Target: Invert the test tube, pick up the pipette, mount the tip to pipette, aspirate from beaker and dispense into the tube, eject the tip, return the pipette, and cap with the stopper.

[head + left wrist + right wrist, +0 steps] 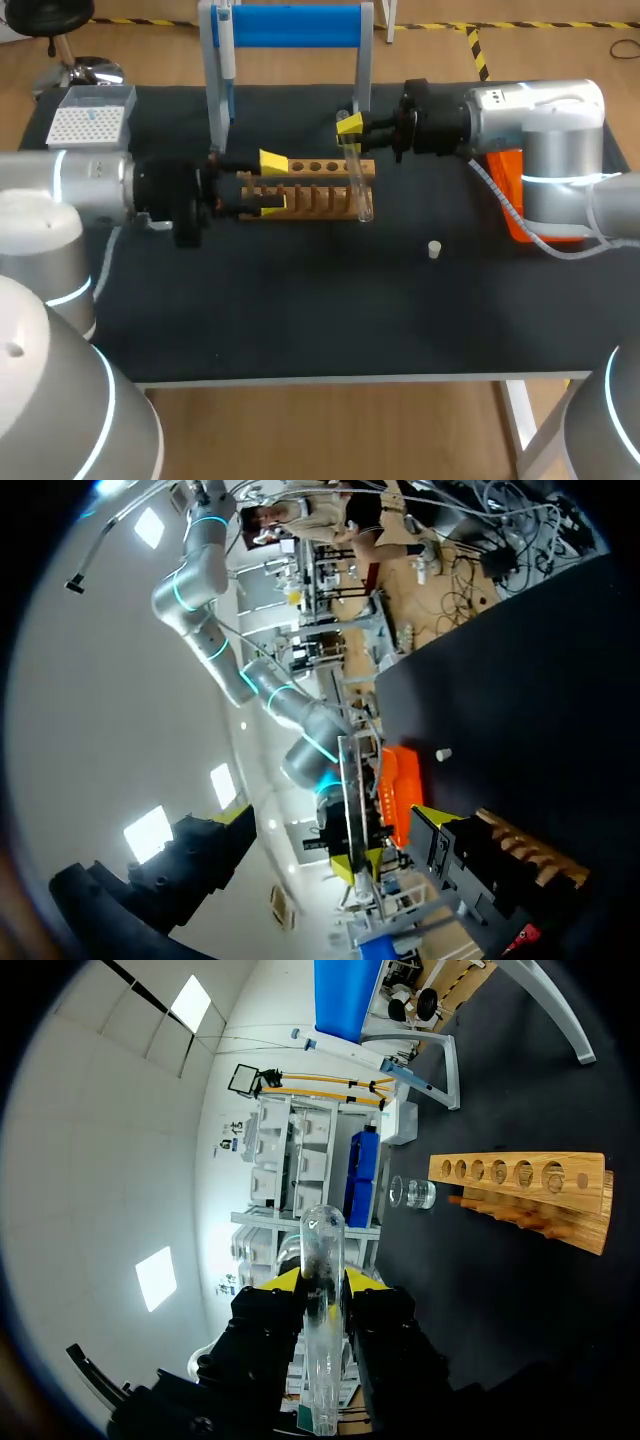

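My right gripper (350,126) is shut on a clear test tube (359,185), which hangs down in front of the right end of the wooden rack (312,184). In the right wrist view the tube (322,1330) sits between the yellow fingertips (284,1279), its rounded end pointing ahead. My left gripper (272,184) stands open at the rack's left end with nothing gripped. From the left wrist the tube (350,800) shows ahead between its open fingers and the rack (520,848) lies beside one finger. The pipette (228,58) hangs on the blue stand (290,25). A small white stopper (434,249) lies on the mat.
A white tip box (90,120) stands at the back left. An orange object (510,195) lies under my right arm. A glass beaker (415,1192) stands to the left of the rack (520,1195), under my left arm. The dark mat (300,310) covers the table.
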### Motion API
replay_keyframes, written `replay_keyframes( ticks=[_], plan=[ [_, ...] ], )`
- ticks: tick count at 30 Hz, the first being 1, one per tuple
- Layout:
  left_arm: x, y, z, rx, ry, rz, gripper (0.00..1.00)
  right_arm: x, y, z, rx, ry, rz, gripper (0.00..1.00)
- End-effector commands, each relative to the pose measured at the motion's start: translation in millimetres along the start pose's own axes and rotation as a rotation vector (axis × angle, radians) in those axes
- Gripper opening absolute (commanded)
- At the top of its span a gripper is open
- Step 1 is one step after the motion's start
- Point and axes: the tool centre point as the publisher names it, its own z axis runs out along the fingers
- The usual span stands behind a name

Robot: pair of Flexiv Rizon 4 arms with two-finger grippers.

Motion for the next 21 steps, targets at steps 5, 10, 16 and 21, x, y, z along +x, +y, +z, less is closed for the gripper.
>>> replay_keyframes(
  ticks=[5,10,16,21],
  plan=[
    [-0.7,4.6,27.6,0.140,0.073,0.020,1.00,0.7,-0.1,-0.6,0.001,-0.002,0.000,0.00],
    [-2.8,-0.9,39.7,0.115,0.080,-0.046,1.00,0.7,-0.1,-0.6,0.001,-0.002,0.000,0.00],
    [-4.5,-13.1,53.4,0.060,0.097,-0.097,1.00,0.7,-0.1,-0.6,0.001,-0.002,0.000,0.00],
    [-4.4,-22.1,62.1,0.006,0.081,-0.110,1.00,0.7,-0.1,-0.6,0.001,-0.002,0.000,0.00]
  ],
)
